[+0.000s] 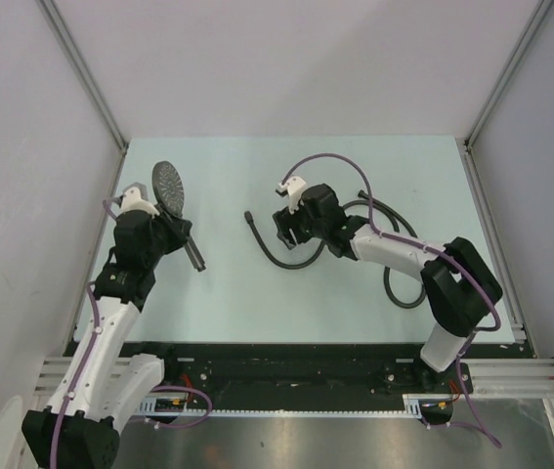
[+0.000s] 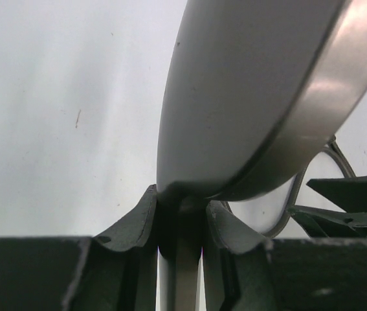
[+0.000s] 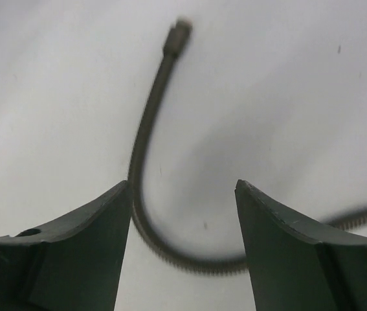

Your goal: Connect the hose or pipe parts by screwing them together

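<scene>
- The hose (image 1: 296, 262) lies looped to the right of the shower head (image 1: 169, 186), well apart; it looks light and floppy.
- The right gripper (image 3: 183, 184) hangs over a hose bend, jaws apart, grasping nothing.
- The end fitting (image 1: 248, 215) lies between that gripper and the shower head; gripping just behind this stiff nut probably steers best.
- The left gripper (image 2: 180, 201) is clenched on the shower head's handle (image 1: 196, 256): rigid, smooth, possibly slippery when twisted.

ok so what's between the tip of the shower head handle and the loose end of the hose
Nothing. In the top view, only bare table separates the handle tip of the shower head from the free end of the hose.
</scene>
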